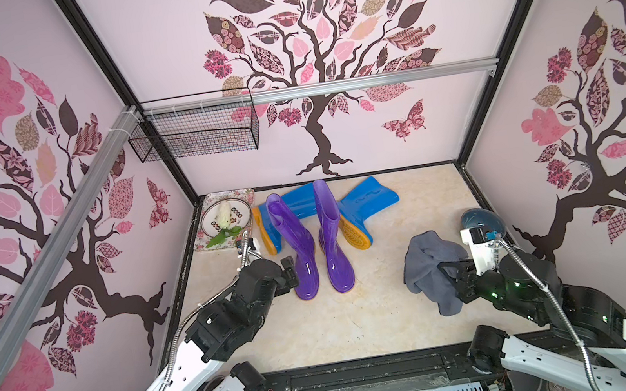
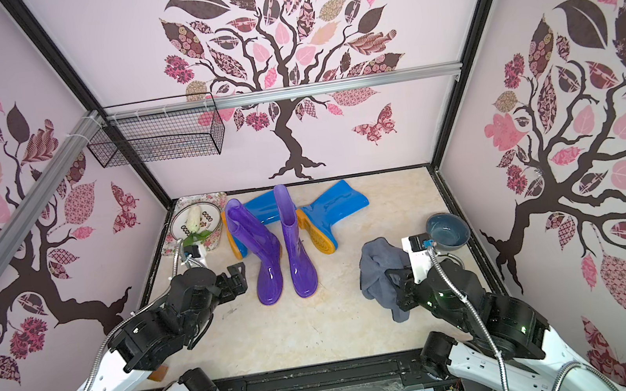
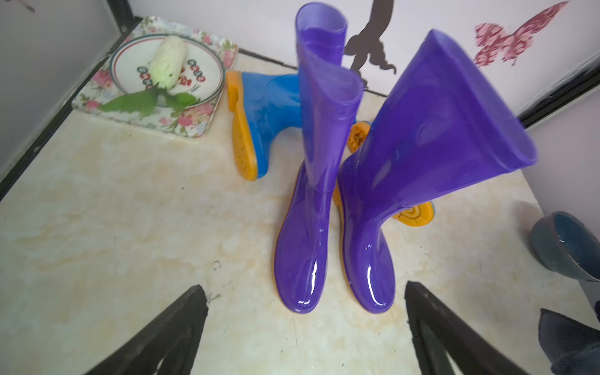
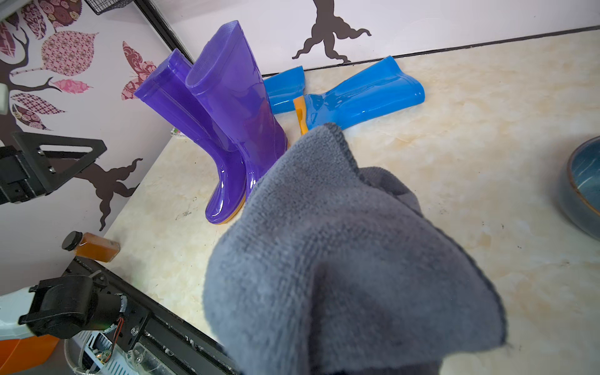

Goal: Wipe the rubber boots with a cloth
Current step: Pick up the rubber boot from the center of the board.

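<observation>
Two purple rubber boots [image 1: 296, 244] [image 1: 333, 239] stand upright side by side mid-table, toes toward the front. Behind them two blue rubber boots [image 1: 296, 203] [image 1: 369, 197] lie on their sides, orange soles showing. My left gripper [image 1: 291, 273] is open just left of the nearer purple toe. In the left wrist view its fingers [image 3: 181, 324] spread wide with both purple toes [image 3: 302, 276] ahead of them and nothing between. My right gripper [image 1: 446, 267] is shut on the grey-blue cloth [image 1: 427, 267], which hangs bunched at the right. The cloth [image 4: 341, 259] hides the jaws in the right wrist view.
A floral tray [image 1: 246, 197] with a plate and a white vegetable sits at the back left. A grey-blue bowl [image 1: 481, 219] stands at the right, beside the right wrist. A wire basket [image 1: 196, 131] hangs on the back wall. An amber bottle [image 4: 94, 246] lies at the front left edge.
</observation>
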Controlling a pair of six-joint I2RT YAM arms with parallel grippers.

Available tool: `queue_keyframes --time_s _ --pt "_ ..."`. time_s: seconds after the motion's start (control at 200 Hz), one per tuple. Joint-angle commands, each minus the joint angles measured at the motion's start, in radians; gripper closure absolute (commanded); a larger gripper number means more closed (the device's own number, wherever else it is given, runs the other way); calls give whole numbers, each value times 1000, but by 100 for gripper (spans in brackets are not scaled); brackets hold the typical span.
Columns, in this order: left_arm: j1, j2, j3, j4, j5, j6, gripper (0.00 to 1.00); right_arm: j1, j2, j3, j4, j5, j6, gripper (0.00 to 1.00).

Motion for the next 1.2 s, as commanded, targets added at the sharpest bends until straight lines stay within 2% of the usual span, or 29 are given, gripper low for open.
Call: queue_keyframes --time_s 0.0,0.045,0.18,0.275,0.475,0.575,0.795,0.97,1.195 --pt "133 3 35 -108 135 -4 3 -2 -9 3 26 -10 -12 100" --pt "213 11 28 -105 178 5 3 -2 -8 -1 25 -18 -9 100" --pt "517 80 18 -42 407 32 5 -2 -9 -9 23 -27 -8 100" --pt "634 149 19 46 534 36 5 -2 -4 -3 20 -46 -11 100" --pt "661 372 93 138 581 -4 5 -1 5 0 11 -54 -21 100" --pt "675 471 131 165 567 -38 5 -1 -3 -1 8 -58 -25 100" --pt "677 713 271 204 506 -31 6 -1 -3 -4 1 -73 -37 100" --pt "676 839 377 187 507 -19 8 -2 6 -1 2 -76 -52 100" --pt "666 971 419 224 486 -1 8 -2 16 -8 14 -85 -59 100"
